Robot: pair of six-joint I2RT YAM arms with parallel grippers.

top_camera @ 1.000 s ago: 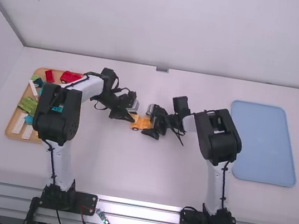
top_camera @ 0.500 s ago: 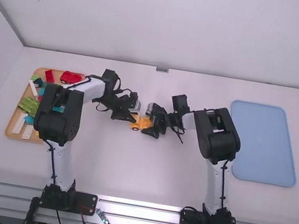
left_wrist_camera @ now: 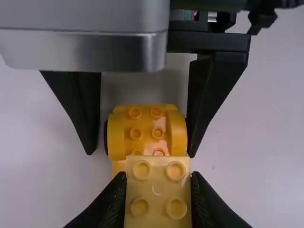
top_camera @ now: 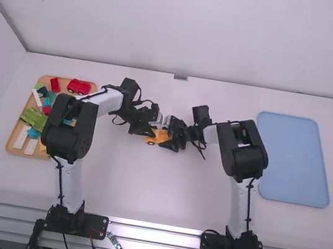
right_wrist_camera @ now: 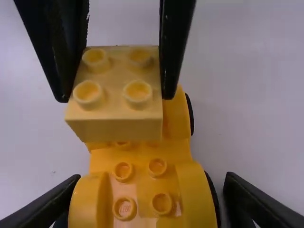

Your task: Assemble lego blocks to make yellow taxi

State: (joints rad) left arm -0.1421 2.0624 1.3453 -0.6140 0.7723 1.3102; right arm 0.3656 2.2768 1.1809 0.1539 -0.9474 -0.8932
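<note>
Left pincer: nearest the work, we had the left pincer (left_wrist_camera: 158, 179) closed on a pale yellow block (left_wrist_camera: 157, 209), studs up.
Right pincer: we had this one (right_wrist_camera: 151, 183) drawn in narrow, holding the car base (right_wrist_camera: 101, 159) by its sides.
Taxi base: it sat at the middle of the tabletop (top_camera: 144, 190), between the two arms, the block above part of it; we could not tell whether they touched.
Seating the block: we judged that it wanted squaring to the base first, edges parallel, then lowering level until studs met sockets, and pressing straight down.
Bracing: we needed a firm hold on the base, lest it roll on its wheels or twist under the push.
Wooden tray: on the left, its rim (top_camera: 21, 154) enclosed white pieces (top_camera: 21, 137), a light-blue piece (top_camera: 33, 133), green blocks (top_camera: 33, 118) and, farthest, a red car (top_camera: 78, 87).
Blue tray: we had this one (top_camera: 293, 159) flat on the right.
</note>
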